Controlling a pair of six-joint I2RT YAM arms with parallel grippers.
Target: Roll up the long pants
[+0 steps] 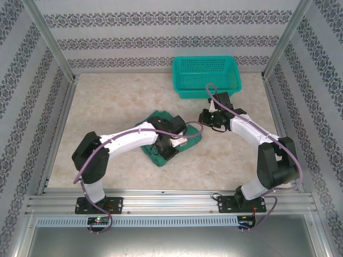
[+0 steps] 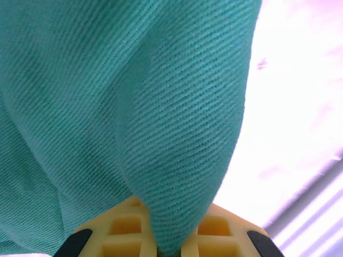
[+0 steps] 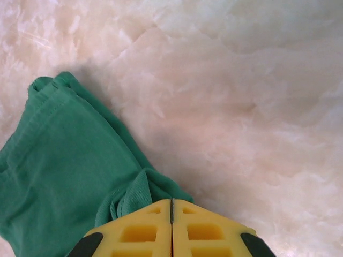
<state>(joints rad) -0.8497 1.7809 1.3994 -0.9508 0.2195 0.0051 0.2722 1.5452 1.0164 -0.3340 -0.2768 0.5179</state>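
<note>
Patterned walls (image 1: 161, 21) ring a beige marbled worktop (image 1: 107, 107). From above, the dark green fabric long pants (image 1: 194, 140) lie bunched mid-worktop under the left hand (image 1: 177, 142), with the right hand (image 1: 206, 119) just beside and a teal plastic mesh basket (image 1: 206, 75) well behind.

Left wrist: the left hand (image 2: 169, 238) is clenched on a fold of the pants (image 2: 161, 134).

Right wrist: the right hand (image 3: 171, 214) is closed and empty, the pants (image 3: 64, 160) just beside it.

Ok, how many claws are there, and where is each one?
2. The left claw is shut on a fold of the long pants at mid-table. The right claw is shut on nothing, at the pants' right edge, towards the teal basket.
</note>
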